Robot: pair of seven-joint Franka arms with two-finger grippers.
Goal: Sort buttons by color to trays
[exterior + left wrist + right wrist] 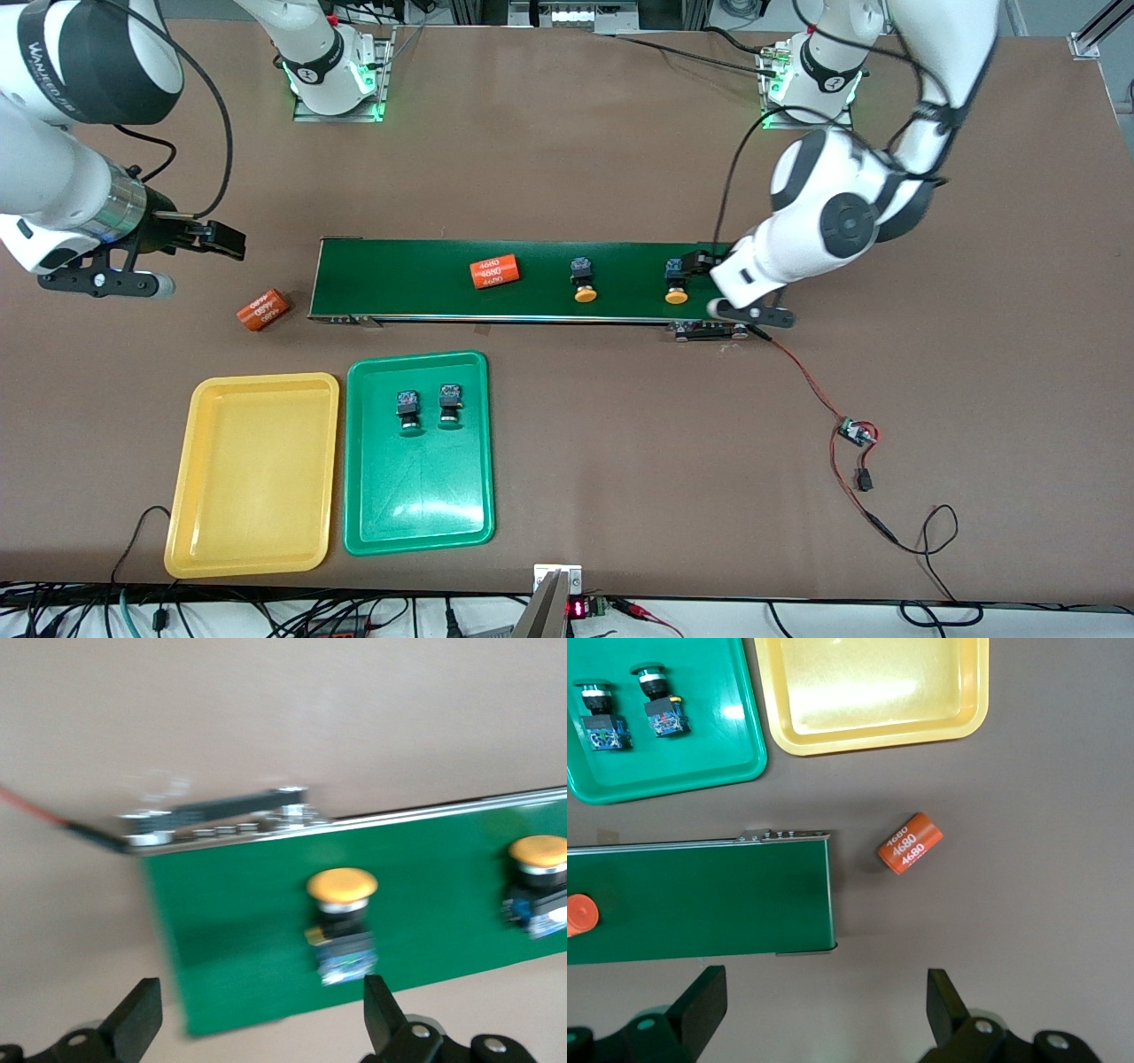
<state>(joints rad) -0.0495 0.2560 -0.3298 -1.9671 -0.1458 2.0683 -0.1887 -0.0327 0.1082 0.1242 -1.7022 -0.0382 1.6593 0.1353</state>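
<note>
Two yellow-capped buttons lie on the dark-green belt (425, 283), one (582, 279) mid-belt and one (678, 282) near the left arm's end. My left gripper (697, 263) is open, well above that belt end beside the second button; its wrist view shows both buttons (341, 921) (539, 881) ahead of the open gripper (257, 1019). Two green-capped buttons (407, 410) (450, 403) lie in the green tray (416, 496). The yellow tray (252, 478) holds nothing. My right gripper (232, 241) is open and empty over the table off the belt's other end (824, 1005).
One orange "4680" cylinder (494, 271) lies on the belt, another (263, 309) on the table by the belt's right-arm end. A red wire and small circuit board (855, 432) lie on the table toward the left arm's end.
</note>
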